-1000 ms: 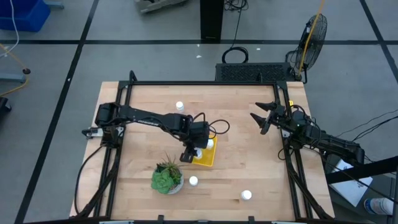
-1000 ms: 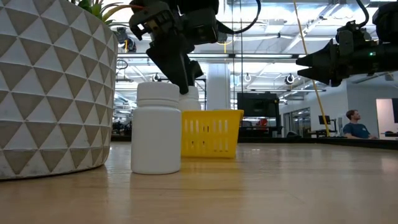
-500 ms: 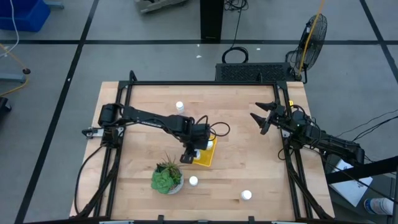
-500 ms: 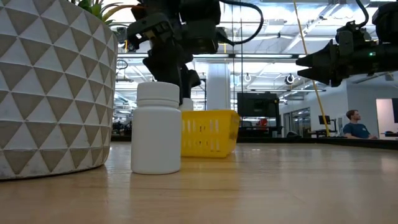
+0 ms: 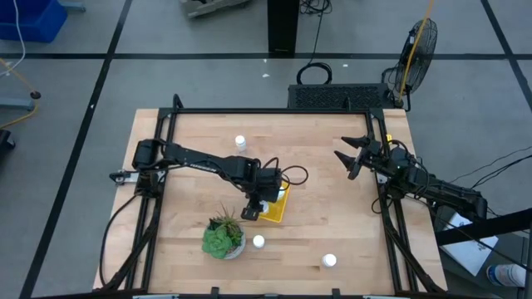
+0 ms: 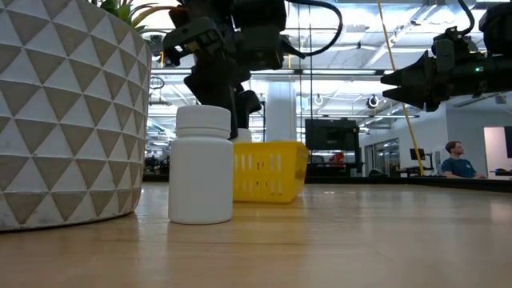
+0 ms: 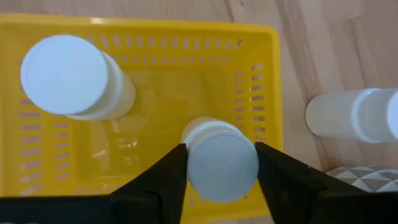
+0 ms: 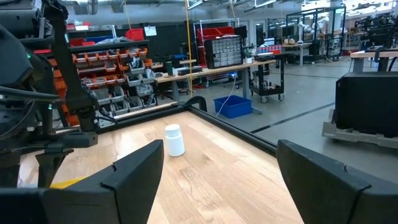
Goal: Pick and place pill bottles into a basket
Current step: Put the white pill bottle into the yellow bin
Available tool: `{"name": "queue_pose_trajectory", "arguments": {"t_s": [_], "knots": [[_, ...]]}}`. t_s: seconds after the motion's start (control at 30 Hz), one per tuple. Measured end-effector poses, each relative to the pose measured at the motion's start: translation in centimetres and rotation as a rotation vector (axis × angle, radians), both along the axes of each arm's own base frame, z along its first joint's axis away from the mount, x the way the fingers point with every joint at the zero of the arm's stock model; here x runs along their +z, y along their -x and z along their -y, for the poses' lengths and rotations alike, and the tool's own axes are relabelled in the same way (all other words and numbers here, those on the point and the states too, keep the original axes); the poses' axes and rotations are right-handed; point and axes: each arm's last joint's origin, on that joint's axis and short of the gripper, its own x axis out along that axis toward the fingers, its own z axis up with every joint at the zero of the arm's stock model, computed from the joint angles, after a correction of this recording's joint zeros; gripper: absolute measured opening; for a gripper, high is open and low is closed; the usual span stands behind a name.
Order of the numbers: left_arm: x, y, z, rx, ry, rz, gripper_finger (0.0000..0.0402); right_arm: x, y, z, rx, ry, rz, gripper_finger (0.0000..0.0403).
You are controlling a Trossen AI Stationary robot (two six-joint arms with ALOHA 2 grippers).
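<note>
- The pill bottles looked like rigid white plastic cylinders with flat white caps, probably light and smooth, so liable to slip or topple if nudged; the safest hold seemed to be across the round body just under the cap, squarely on opposite sides.
- The left gripper (image 7: 221, 165) hung over the basket (image 7: 261, 81), a shallow bright-yellow tray with slotted walls. Its fingers (image 7: 163, 180) stood on either side of a bottle (image 7: 222, 160) standing inside the tray; whether they pressed on it or had just let go could not be told, since they sat very close to the cap with no clear gap.
- A second bottle (image 7: 71, 78) stood in the tray's far corner from the fingers, apart from the first.
- Outside the tray, just past its wall and beside the left fingers, another bottle (image 7: 351, 115) stood near the plant pot (image 7: 364, 175).
- In the high view, one bottle (image 5: 240, 142) stood well beyond the left gripper toward the tabletop's (image 5: 316, 158) far edge, and another (image 5: 330, 260) sat near the front edge, well away from both arms.
- The right gripper (image 5: 351, 158) waited at the tabletop's right side, fingers spread wide and holding nothing, well apart from every bottle.
- The caps were wider than the fingers were thick, so a centred grip looked important.
</note>
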Motion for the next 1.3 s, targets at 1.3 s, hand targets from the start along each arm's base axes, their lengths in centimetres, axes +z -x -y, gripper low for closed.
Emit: {"name": "queue_pose_trajectory", "arguments": {"t_s": [1.3], "knots": [[4.4, 8.8, -9.8, 0.371, -0.056, 0.711, 0.0249, -0.2, -0.2, -0.4, 0.133, -0.004, -0.023, 0.0302]]}}
